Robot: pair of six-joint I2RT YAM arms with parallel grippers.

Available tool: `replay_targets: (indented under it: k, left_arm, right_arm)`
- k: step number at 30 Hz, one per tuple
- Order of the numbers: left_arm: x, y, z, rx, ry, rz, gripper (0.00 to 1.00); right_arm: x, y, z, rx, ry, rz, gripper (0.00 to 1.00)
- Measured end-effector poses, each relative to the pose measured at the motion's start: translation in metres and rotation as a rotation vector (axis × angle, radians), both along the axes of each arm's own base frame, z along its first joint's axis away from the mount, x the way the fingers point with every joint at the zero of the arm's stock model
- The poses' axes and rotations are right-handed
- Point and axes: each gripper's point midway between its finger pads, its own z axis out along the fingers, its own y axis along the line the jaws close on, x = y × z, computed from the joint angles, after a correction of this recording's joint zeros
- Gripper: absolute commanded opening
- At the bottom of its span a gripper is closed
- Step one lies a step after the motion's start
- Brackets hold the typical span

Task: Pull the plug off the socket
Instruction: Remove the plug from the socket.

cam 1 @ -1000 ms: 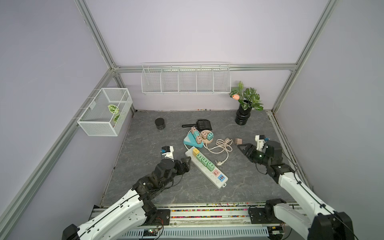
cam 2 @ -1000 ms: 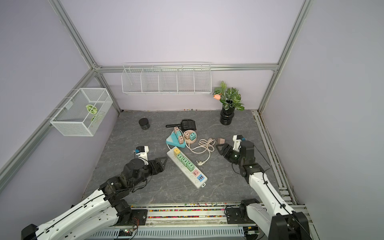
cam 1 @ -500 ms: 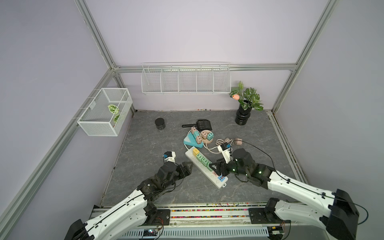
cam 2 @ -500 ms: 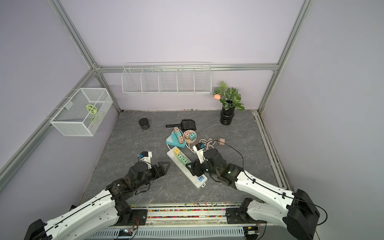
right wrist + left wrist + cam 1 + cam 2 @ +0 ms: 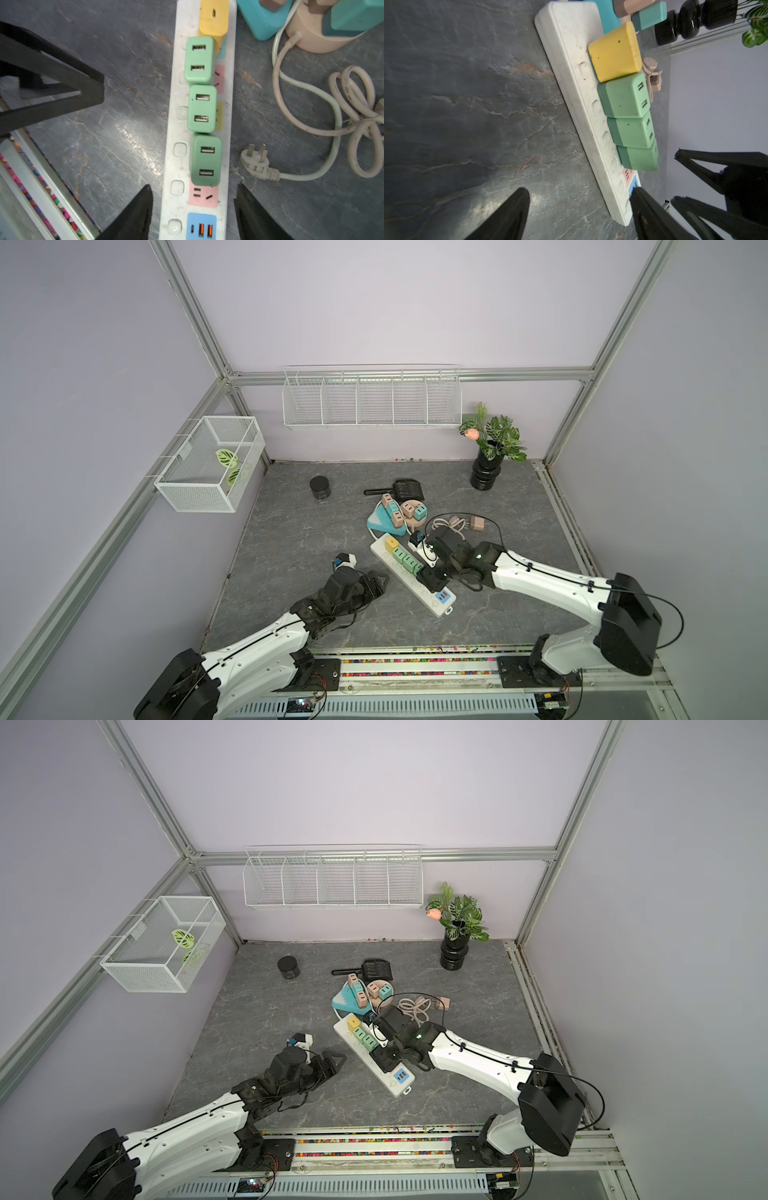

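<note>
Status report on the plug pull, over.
Left hand open, beside the power strip. Right hand open, straddling the strip near the end green plug. Plug seated, untouched. Nothing blocking it.

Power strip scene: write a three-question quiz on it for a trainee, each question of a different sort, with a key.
1. True or false: the right tool stands open, with one finger on each side of the white power strip.
2. How many green chargers are plugged into the strip? A) two B) three C) four
3. Fill in: the end charger, next in the row after the green ones, is ____ in colour.

Key: 1 true; 2 B; 3 yellow.
</note>
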Motion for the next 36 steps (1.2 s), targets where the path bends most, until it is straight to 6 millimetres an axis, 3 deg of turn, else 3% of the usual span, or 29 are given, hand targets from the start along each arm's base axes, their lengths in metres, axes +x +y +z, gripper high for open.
replay_targets:
  k: [6,15,23,32,36]
  left_arm:
    - [-0.001,-0.015,-0.015,0.002,0.081,-0.038,0.79]
    - [0.01,-0.03,-0.028,0.044,0.17,-0.037,0.61]
    - [0.03,-0.043,-0.036,0.045,0.234,0.005,0.53]
    - [0.043,-0.048,-0.041,0.007,0.307,0.06,0.49]
    - [0.047,-0.05,-0.044,-0.012,0.34,0.078,0.44]
  right_arm:
    - [0.004,-0.001,-0.013,-0.077,0.025,0.012,0.58]
    - [0.018,0.004,-0.03,-0.12,0.082,0.002,0.42]
    - [0.015,0.012,-0.032,-0.095,0.12,0.008,0.27]
    - [0.008,0.022,-0.032,-0.108,0.109,-0.011,0.2]
    - [0.016,0.02,-0.032,-0.128,0.133,-0.073,0.19]
